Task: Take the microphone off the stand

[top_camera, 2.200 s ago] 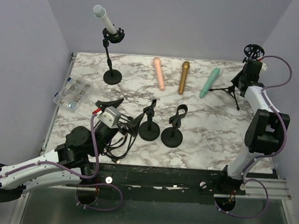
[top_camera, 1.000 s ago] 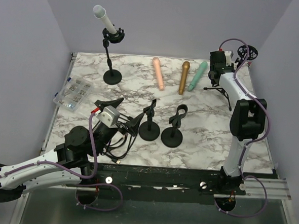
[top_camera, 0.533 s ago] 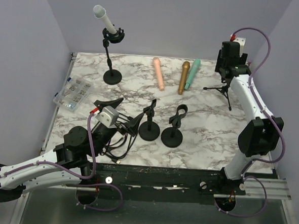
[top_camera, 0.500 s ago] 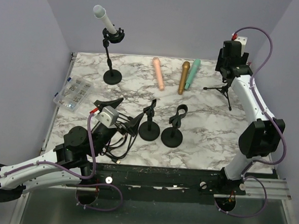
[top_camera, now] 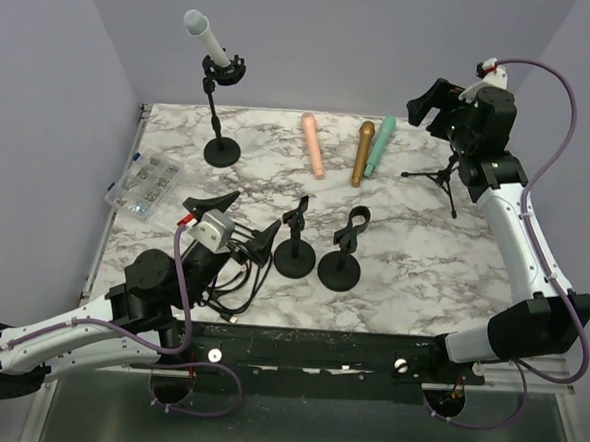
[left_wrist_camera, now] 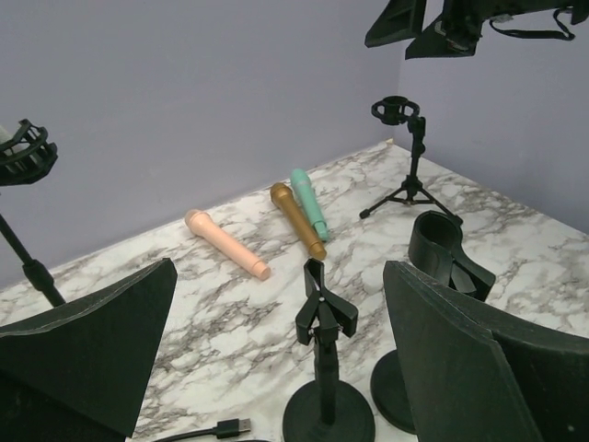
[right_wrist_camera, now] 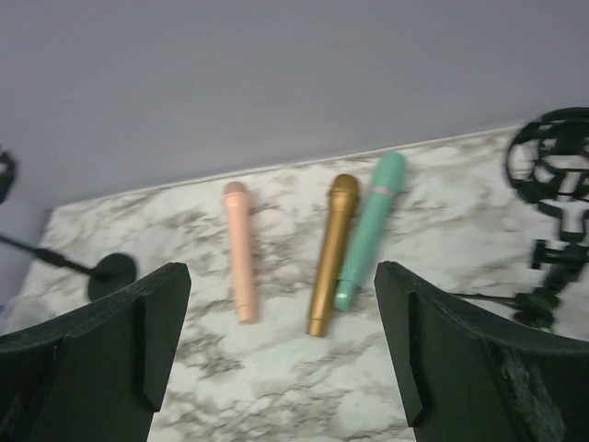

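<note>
So the green microphone (top_camera: 380, 147) is lying flat at the far side of the marble table (top_camera: 423, 259). Its long axis runs near-to-far with the rounded head toward the back wall, right alongside the gold mic (top_camera: 362, 153). The white microphone (top_camera: 208, 39) sits in the tall stand (top_camera: 221, 116) far left, tilted up and leftward, but the left wrist view cuts it off. The right gripper (right_wrist_camera: 282, 313) and left gripper (left_wrist_camera: 276, 359) both have fingers spread wide on nothing, and in the top view the right arm hides the ring of the tripod stand (left_wrist_camera: 409, 161).
</note>
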